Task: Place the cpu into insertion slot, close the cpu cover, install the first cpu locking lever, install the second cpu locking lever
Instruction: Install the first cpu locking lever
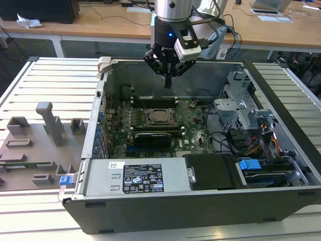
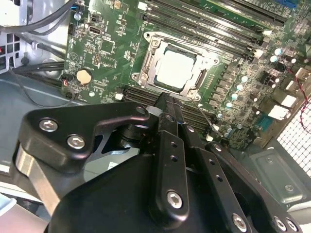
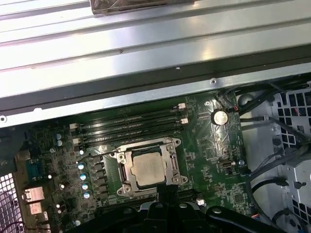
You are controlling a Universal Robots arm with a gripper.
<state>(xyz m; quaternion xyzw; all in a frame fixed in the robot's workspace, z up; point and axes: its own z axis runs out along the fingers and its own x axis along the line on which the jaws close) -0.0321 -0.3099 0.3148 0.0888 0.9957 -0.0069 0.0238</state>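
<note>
The cpu (image 2: pixel 176 68) lies flat in the socket on the motherboard (image 3: pixel 214 141), metal top up. It is square, its edges parallel to the memory slots, framed by the cpu cover (image 3: pixel 125 171). The gripper (image 1: pixel 168 83) hovers above, fingers together, empty.

- Claw (image 2: pixel 166 101): body cut off by the picture edge in both wrist views; it hides the board (image 2: pixel 107 43) behind it.
- Cover (image 2: pixel 147 62): the side nearest the claw tips is partly hidden.
- Cpu (image 1: pixel 160 116): too small in the exterior view to judge seating.
- Lever (image 2: pixel 203 112): too thin to tell whether latched.
- Case (image 1: pixel 150 211): one corner cut off at the exterior view's right.
</note>
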